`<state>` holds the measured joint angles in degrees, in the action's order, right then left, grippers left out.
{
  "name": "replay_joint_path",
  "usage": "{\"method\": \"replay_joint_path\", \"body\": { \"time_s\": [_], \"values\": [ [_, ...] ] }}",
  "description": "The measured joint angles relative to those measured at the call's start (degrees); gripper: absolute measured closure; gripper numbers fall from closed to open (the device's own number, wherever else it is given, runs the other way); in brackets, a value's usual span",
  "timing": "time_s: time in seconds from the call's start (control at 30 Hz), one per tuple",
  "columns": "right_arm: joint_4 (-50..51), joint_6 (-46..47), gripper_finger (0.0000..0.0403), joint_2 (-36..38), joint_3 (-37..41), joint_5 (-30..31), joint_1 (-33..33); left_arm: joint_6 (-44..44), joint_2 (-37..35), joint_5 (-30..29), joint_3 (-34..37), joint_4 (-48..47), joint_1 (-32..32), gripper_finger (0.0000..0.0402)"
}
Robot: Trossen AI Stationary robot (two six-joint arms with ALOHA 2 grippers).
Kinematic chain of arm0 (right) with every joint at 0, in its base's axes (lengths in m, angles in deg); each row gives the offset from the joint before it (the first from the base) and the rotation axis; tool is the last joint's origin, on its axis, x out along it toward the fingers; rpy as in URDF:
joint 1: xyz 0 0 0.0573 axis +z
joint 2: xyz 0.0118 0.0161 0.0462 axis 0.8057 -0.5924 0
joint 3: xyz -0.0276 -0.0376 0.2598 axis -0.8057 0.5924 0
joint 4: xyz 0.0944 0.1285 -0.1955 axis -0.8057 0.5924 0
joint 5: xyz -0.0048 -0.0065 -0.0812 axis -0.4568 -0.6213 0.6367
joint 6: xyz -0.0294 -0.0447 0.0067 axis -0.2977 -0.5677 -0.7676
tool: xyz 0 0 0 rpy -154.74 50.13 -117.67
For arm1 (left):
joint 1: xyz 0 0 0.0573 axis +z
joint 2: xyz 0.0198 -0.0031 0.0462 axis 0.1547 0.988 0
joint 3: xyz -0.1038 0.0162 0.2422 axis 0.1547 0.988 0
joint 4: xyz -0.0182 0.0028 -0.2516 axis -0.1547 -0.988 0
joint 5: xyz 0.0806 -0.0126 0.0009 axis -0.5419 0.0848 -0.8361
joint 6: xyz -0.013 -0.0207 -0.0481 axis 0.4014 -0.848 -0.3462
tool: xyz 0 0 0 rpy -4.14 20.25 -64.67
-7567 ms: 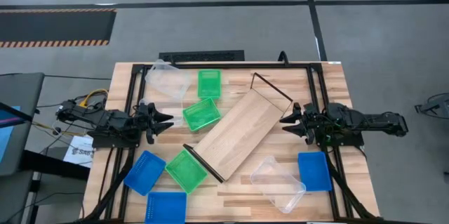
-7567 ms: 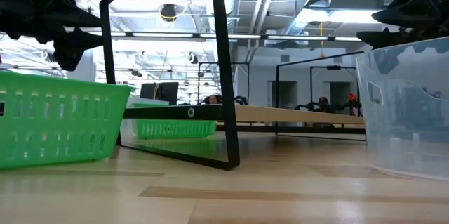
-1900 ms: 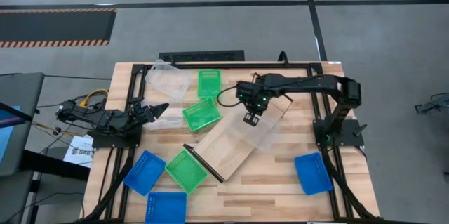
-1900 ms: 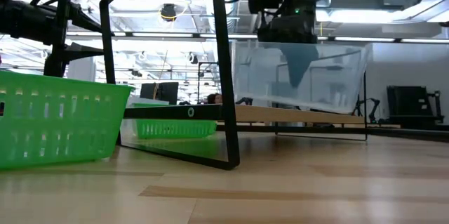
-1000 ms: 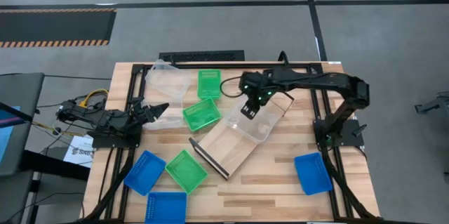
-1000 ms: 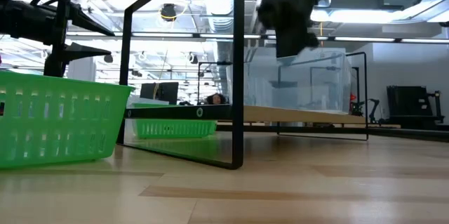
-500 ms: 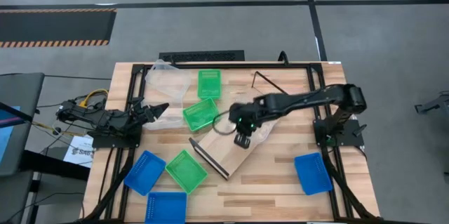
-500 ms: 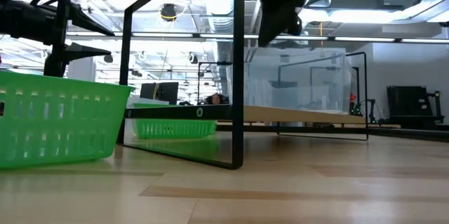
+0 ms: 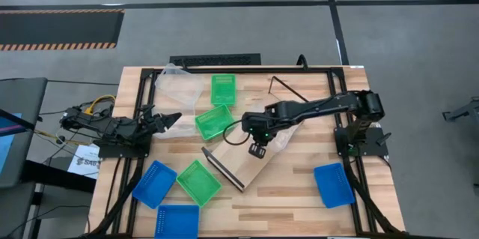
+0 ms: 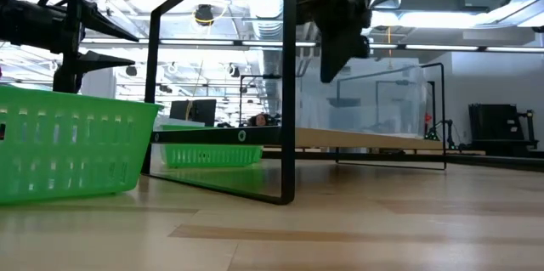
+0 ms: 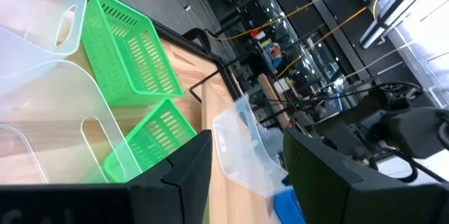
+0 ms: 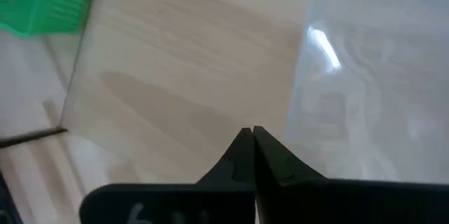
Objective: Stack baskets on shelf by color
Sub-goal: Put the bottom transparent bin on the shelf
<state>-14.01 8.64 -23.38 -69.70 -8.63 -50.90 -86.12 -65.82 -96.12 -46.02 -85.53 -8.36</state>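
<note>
Grey concrete floor (image 9: 224, 37) with dark seams around a slatted wooden tabletop (image 9: 292, 198); open hall with ceiling ducts and lights beyond, per low view.

Shelf (image 9: 243, 160): long light-wood board, set diagonally mid-table, black metal frame (image 9: 222, 169) upright at near end, second frame (image 9: 288, 89) at far end. Directly beneath right gripper (image 9: 257, 150).

Clear basket (image 9: 281, 138): see-through, resting on shelf board, just beside right gripper toward right arm's base. Walls barely distinguishable against wood from above; clearer in low view (image 10: 374, 101).

Right gripper: fingers pressed fully together, tips meeting over bare board, holding nothing; clear basket edge just beside tips in right wrist view (image 12: 372, 76).

Green baskets: two (image 9: 223, 89) (image 9: 215, 121) beyond right gripper toward table's far edge, one (image 9: 198, 182) near the shelf's near frame. Blue baskets: two (image 9: 154, 183) (image 9: 177, 221) at near left corner, one (image 9: 334, 184) near right arm's base. Second clear basket (image 9: 178, 83) at far left, outline faint.

Left gripper (image 9: 171, 119): well apart from right gripper, low over table's left side, fingers (image 11: 186, 171) parted, nothing between them.

Hidden or unclear: number of clear baskets nested at far left cannot be told; low view blocked on left by green basket wall (image 10: 68, 148).
</note>
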Motion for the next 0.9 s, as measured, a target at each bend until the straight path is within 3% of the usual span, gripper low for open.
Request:
{"method": "replay_joint_path", "body": {
  "time_s": [0.9],
  "values": [
    [2.1,3.2,0.0396,-2.1,0.1,6.4,-6.9,0.0,0.4,0.0,0.0,0.0,0.0,0.0237]
  ]
}}
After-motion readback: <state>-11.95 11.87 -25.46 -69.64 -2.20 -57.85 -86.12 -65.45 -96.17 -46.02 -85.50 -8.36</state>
